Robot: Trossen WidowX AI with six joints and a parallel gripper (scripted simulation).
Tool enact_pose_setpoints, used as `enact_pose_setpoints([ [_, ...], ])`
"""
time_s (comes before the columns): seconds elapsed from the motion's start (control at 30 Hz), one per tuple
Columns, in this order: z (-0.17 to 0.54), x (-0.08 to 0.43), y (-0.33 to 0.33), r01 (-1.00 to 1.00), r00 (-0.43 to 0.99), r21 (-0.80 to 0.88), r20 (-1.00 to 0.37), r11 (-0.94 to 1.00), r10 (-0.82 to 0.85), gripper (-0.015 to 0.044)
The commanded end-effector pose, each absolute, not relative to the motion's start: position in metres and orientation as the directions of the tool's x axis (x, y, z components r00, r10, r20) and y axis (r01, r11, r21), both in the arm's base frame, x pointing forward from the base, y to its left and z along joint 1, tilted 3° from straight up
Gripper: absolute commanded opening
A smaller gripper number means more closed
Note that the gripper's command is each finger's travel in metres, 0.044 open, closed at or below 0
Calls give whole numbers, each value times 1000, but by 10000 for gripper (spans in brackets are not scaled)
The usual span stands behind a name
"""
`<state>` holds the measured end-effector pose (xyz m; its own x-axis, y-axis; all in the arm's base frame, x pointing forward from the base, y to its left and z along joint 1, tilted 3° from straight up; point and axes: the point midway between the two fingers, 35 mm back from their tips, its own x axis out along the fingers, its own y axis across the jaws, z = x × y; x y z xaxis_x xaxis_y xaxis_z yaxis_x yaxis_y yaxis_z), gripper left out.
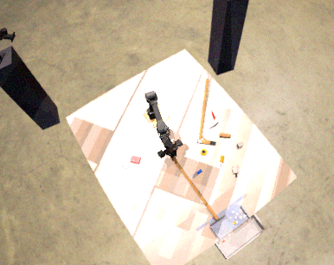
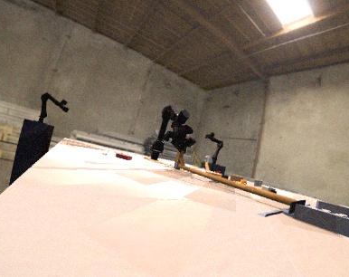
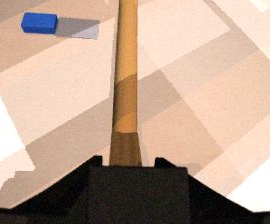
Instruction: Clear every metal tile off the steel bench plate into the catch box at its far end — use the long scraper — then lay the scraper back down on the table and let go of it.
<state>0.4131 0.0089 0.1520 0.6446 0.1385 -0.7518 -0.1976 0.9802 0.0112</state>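
My gripper [image 1: 173, 156] [image 2: 179, 153] [image 3: 126, 162] is shut on the end of the long scraper's wooden handle [image 1: 194, 186] [image 2: 243, 186] [image 3: 126, 65]. The handle slopes low over the table to the near edge of the steel bench plate [image 1: 223, 227], where it meets a dark bracket [image 2: 297, 206]; the blade is too small to make out. Several pale tiles [image 1: 238, 212] lie on the plate's right part, with a yellow piece [image 1: 234, 222] near the box side. The catch box [image 1: 241, 239] adjoins the plate's far end, with a small orange piece [image 1: 223, 241] inside.
A blue-handled tool [image 1: 199, 172] [image 3: 39, 23] lies beside the handle. A long wooden-handled tool [image 1: 203, 108], a yellow ring [image 1: 203, 152], a brown block [image 1: 225, 135] and other small items lie to the right. A red block [image 1: 135, 159] [image 2: 124, 156] lies left.
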Motion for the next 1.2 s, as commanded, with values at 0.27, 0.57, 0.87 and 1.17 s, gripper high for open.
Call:
enact_pose_setpoints([
  [0.27,156,394,6,-201,662,8,-736,980,142,0],
  [0.57,152,379,4,-201,662,8,-736,980,141,0],
  [0.87,148,365,3,-201,662,8,-736,980,141,0],
  [1.17,144,352,3,-200,662,8,-736,980,141,0],
])
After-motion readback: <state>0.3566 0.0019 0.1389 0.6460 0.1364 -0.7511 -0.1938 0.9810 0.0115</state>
